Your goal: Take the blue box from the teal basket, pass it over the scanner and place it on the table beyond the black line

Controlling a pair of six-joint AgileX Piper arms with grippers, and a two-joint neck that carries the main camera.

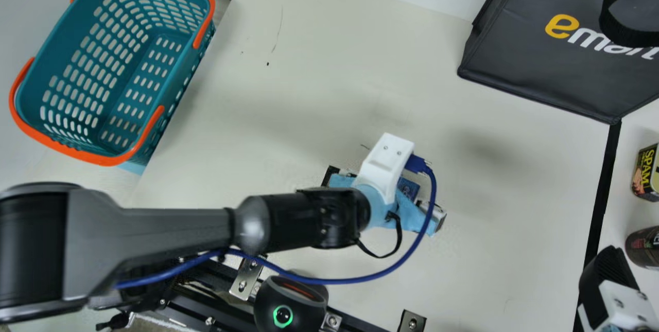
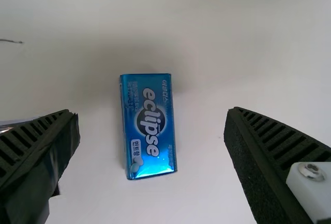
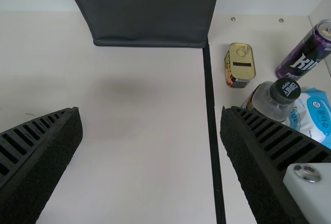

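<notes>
My left gripper (image 1: 380, 194) is over the middle of the table in the main view, and part of the blue box (image 1: 409, 188) shows beneath it. In the left wrist view the blue box (image 2: 150, 131) lies flat on the cream table, between the spread fingers of my left gripper (image 2: 152, 114) and not held. My right gripper (image 1: 610, 283) is at the main view's lower right; the right wrist view shows my right gripper (image 3: 151, 114) open with nothing held. The teal basket (image 1: 110, 152) stands at upper left. A black line (image 1: 603, 188) crosses the table's right part.
A dark bag (image 1: 535, 54) stands at the back right. Beyond the line are a yellow-topped can (image 3: 240, 63), a black-capped bottle (image 3: 274, 100), a purple can (image 3: 305, 53) and a wipes pack (image 3: 313, 118). A black device with a green ring (image 1: 291, 303) sits at the near edge.
</notes>
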